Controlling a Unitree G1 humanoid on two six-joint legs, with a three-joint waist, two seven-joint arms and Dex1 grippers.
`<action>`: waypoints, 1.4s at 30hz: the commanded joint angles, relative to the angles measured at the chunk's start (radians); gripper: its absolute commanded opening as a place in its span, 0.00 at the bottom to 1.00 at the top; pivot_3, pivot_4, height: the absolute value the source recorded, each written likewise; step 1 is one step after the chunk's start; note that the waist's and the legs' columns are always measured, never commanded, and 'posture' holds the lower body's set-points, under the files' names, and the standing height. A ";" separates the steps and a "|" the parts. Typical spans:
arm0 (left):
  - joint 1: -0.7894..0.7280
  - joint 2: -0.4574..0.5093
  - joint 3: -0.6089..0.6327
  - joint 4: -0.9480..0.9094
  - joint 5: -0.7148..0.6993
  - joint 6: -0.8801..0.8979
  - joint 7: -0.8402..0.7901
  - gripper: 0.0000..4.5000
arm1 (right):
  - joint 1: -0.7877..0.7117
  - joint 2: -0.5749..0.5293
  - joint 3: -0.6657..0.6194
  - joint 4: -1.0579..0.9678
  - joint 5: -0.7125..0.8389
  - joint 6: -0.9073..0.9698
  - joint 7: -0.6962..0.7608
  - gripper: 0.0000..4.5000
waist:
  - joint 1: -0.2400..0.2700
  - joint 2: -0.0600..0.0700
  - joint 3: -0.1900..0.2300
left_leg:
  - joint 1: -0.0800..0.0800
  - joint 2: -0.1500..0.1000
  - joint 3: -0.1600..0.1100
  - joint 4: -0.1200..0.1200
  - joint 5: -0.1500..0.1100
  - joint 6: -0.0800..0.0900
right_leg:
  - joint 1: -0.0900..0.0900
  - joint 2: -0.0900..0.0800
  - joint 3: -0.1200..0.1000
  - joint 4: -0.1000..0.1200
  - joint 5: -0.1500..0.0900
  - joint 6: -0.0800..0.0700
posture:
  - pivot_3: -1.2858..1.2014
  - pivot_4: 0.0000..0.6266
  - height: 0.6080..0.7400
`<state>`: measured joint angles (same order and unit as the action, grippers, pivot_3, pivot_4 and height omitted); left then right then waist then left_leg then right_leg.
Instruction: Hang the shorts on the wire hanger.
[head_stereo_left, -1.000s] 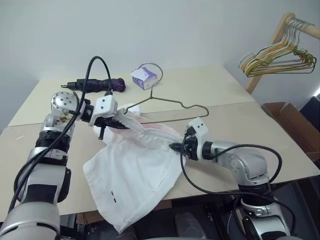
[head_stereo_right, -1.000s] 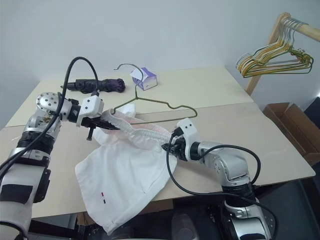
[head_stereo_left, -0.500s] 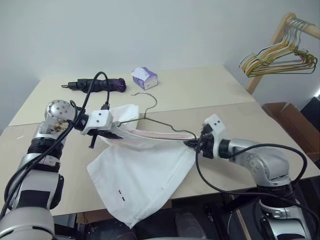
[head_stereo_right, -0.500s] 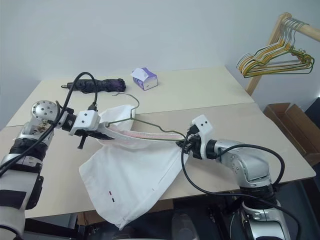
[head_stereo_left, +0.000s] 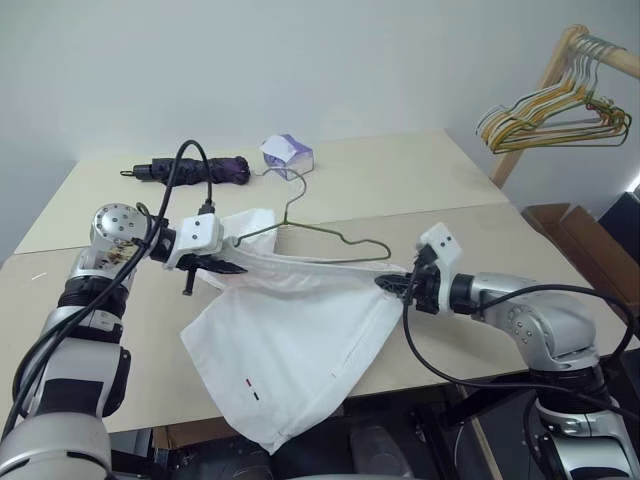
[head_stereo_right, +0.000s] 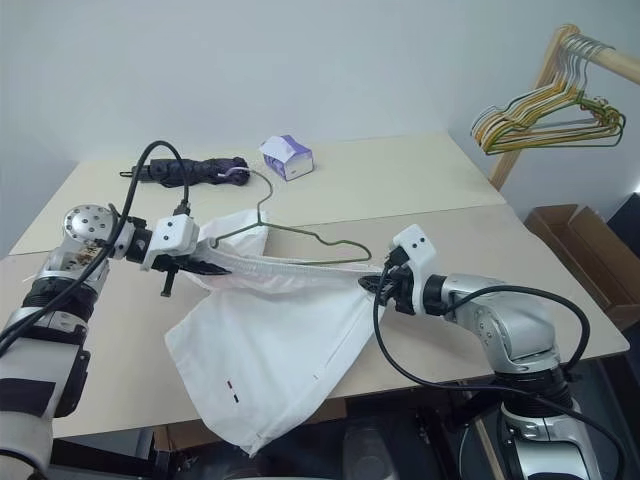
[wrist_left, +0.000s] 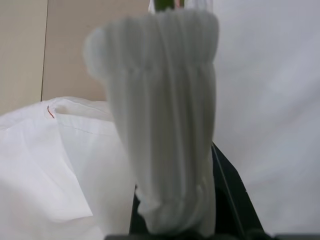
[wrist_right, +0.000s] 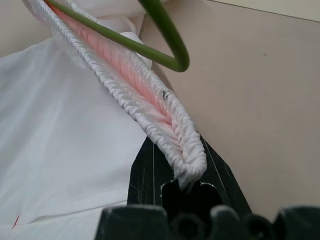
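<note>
The shorts (head_stereo_left: 290, 330) hang stretched left-to-right between our left gripper (head_stereo_left: 222, 262) and right gripper (head_stereo_left: 392, 284), both clamping the waistband; the wire hanger (head_stereo_left: 320, 228) sits just above.

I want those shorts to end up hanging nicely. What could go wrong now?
1. The wire hanger sits loosely at the stretched waistband of the shorts; it might slide out.
2. The left hand and right hand each pinch just a waistband end, so the cloth could slip free.
3. The shorts droop over the table edge and could drag down.
</note>
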<state>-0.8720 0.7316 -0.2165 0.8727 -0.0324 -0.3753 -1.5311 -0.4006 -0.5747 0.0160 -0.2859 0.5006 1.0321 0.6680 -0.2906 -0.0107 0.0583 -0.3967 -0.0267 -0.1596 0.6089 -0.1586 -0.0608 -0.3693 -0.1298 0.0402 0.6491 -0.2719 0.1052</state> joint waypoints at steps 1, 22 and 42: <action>-0.012 0.063 0.006 0.039 0.047 -0.024 0.005 0.00 | -0.013 -0.046 -0.067 0.006 -0.005 -0.020 -0.011 0.02 | 0.000 0.000 0.000 | 0.000 0.000 0.000 0.000 0.000 0.000 | 0.000 0.000 0.000 0.000 0.000 0.000 | 0.42 0.00 1.00; -0.030 0.017 0.045 0.070 0.011 -0.060 0.058 0.00 | -0.015 -0.090 -0.040 0.024 0.010 -0.027 0.000 0.02 | 0.000 0.000 0.000 | 0.000 0.000 0.000 0.000 0.000 0.000 | 0.000 0.000 0.000 0.000 0.000 0.000 | 0.41 0.00 1.00; -0.015 0.029 0.025 0.049 -0.007 -0.072 -0.040 0.00 | -0.018 -0.105 -0.040 0.029 0.018 -0.024 0.006 0.02 | -0.001 0.000 0.000 | 0.000 0.000 0.000 0.000 0.000 0.000 | 0.000 0.000 0.000 0.000 0.000 0.000 | 0.41 0.00 1.00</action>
<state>-0.8739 0.7133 -0.2112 0.9182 -0.0662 -0.4343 -1.5797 -0.4087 -0.6415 0.0213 -0.2643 0.5334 1.0257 0.6798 -0.2916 -0.0107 0.0583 -0.3968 -0.0267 -0.1594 0.6090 -0.1586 -0.0608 -0.3693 -0.1298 0.0402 0.6490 -0.2719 0.1052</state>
